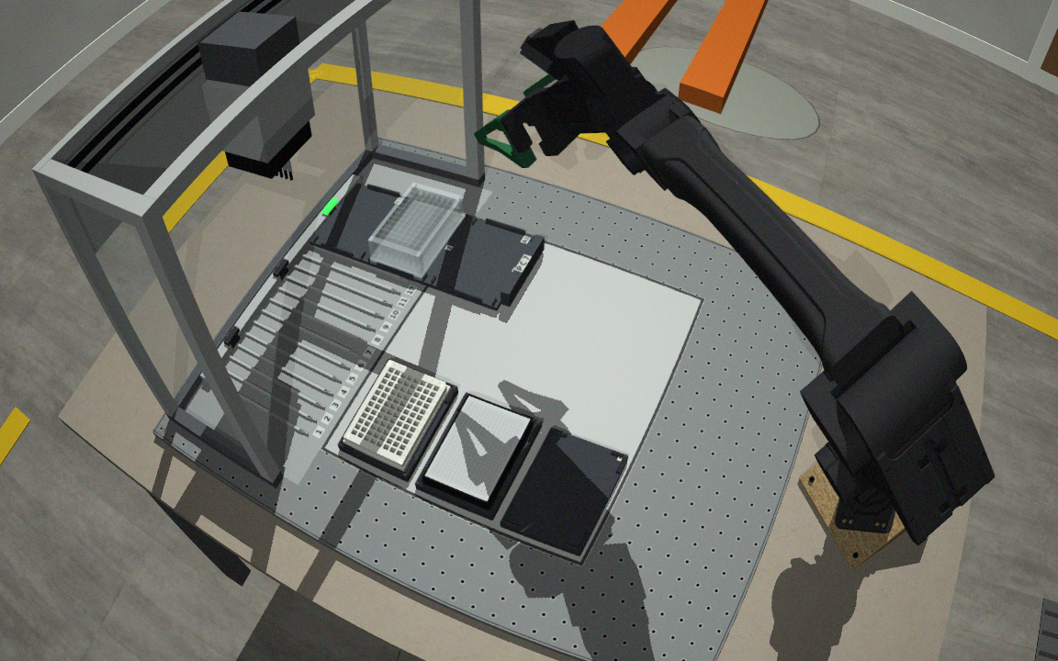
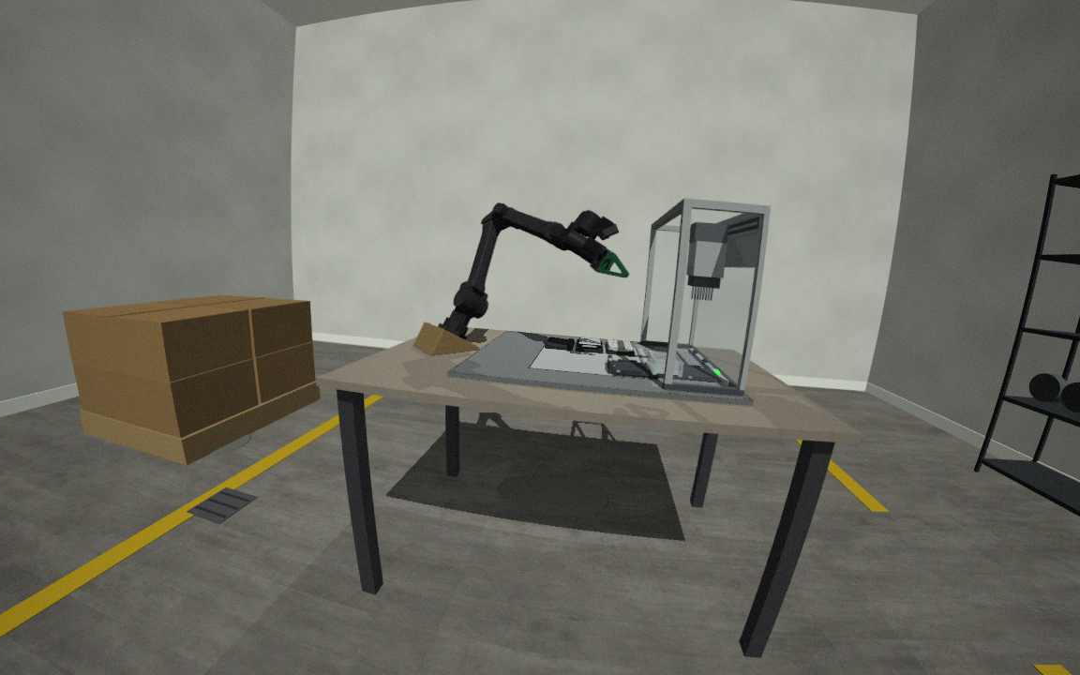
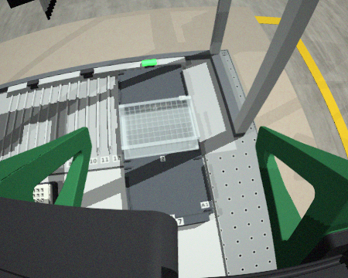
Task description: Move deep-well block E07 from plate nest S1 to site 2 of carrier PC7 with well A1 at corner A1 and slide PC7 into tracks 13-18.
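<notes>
Hanging high above the bench's far edge, the claw point(image 1: 508, 135) is standing fully spread with nothing between its green fingers — well apart from everything on the bench. Below it, the carrier PC7 point(image 1: 489, 261) is lying along that far edge, its inner end reaching under the instrument frame point(image 1: 146, 205) toward the far left corner, where a green lamp point(image 1: 330, 206) is glowing on the stop bar. The clear deep-well block E07 point(image 1: 416, 227) is sitting on the carrier's middle site. Along the near edge, the 96-well plate E01 point(image 1: 398, 413) and 384-well plate E10 point(image 1: 477, 447) are resting in their nests — nest S1 point(image 1: 559, 493) beside them is showing bare.
</notes>
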`<state>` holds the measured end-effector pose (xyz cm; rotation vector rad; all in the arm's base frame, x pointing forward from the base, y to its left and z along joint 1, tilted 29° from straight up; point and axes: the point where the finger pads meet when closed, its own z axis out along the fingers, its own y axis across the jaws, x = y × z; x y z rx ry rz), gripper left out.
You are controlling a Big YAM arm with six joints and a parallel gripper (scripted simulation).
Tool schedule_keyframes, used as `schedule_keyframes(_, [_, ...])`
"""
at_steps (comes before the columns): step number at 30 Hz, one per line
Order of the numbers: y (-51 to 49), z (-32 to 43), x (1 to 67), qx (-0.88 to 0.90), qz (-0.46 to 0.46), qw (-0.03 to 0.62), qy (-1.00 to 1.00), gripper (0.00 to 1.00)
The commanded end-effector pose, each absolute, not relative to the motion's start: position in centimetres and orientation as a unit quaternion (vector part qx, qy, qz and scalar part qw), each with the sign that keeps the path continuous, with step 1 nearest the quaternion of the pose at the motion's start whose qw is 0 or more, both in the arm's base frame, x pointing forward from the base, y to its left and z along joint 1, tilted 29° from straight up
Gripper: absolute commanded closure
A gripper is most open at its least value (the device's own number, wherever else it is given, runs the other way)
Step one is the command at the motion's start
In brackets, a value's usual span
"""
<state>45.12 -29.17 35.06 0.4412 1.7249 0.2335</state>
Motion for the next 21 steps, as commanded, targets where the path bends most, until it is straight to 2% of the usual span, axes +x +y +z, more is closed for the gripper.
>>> schedule_keyframes(1, [-29.0, 37.5, 46.7, 0.185, 0.108, 0.633, 0.744, 0.00])
schedule_keyframes(2, [-29.0, 37.5, 46.7, 0.185, 0.108, 0.633, 0.744, 0.00])
schedule_keyframes(3, [-28.4, 34.3, 46.5, 0.200, 0.118, 0.613, 0.755, 0.00])
schedule_keyframes(6, [-29.1, 38.1, 48.3, 0.184, 0.107, 0.634, 0.743, 0.00])
schedule_keyframes(19, [-29.2, 39.6, 52.3, 0.186, 0.109, 0.633, 0.743, 0.00])
schedule_keyframes(20, [-28.7, 36.3, 52.1, 0.200, 0.118, 0.612, 0.756, 0.00])
schedule_keyframes(21, [-29.1, 38.8, 52.9, 0.191, 0.112, 0.627, 0.747, 0.00])
